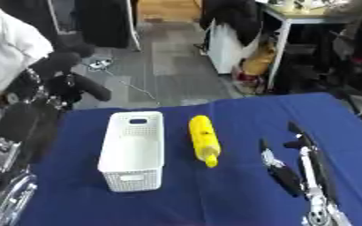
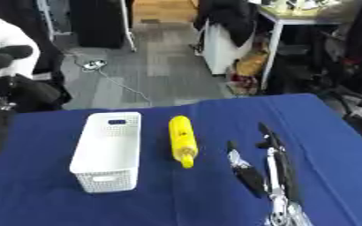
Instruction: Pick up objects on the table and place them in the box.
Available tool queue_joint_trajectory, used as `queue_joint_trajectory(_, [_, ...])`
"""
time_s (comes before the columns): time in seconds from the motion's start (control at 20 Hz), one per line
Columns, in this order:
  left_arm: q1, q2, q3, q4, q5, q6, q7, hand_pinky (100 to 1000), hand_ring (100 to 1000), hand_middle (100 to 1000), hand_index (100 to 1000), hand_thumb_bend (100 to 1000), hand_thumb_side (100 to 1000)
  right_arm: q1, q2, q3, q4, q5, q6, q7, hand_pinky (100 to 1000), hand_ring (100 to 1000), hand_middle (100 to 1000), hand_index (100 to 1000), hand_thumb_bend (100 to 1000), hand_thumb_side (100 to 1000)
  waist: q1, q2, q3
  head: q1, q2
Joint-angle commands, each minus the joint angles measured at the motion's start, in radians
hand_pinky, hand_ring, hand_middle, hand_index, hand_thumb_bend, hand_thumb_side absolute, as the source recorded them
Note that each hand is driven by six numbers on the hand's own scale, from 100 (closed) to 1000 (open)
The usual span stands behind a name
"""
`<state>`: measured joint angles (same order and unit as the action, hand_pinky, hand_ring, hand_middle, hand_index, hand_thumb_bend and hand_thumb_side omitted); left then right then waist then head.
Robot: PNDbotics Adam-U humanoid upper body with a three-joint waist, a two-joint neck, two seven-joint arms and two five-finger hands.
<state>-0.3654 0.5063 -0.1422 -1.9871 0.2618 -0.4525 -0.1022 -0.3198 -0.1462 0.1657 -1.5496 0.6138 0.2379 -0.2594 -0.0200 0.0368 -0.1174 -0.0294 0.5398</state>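
A white perforated box (image 1: 132, 180) stands lengthwise on the blue table (image 1: 238, 114), and its inside looks empty. Just right of it lies a yellow bottle-shaped object (image 1: 203, 137), its narrow end pointing toward me. My right hand (image 1: 301, 164) hovers low over the table's near right part, right of the yellow object and apart from it. Its fingers are straight and point away from me, with nothing in them. My left arm (image 1: 6, 194) runs up the left edge beside the table. Its hand is lost among dark shapes there.
Beyond the table's far edge is grey floor with a cable (image 1: 126, 84). A white desk (image 2: 292, 20) with bags under it stands at the back right. A person in white (image 1: 6, 48) is at the upper left, off the table.
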Motion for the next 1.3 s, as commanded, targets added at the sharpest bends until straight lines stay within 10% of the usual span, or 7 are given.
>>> queue_joint_trajectory(0.05, [-0.014,0.007,0.0,-0.013,0.007,0.0,-0.004,666,583,889,898,236,834,-0.031,0.017,0.005,0.031,0.001,-0.014,-0.026,867,728,911,1000,378,689,-0.001,-0.01,0.004,-0.015,-0.015])
queue_joint_trajectory(1.3, [-0.039,-0.007,0.003,-0.013,0.022,0.001,-0.003,668,587,890,898,241,828,-0.273,0.083,0.047,0.325,0.08,-0.066,0.012,866,732,909,1000,401,688,-0.005,0.005,0.028,-0.077,-0.057])
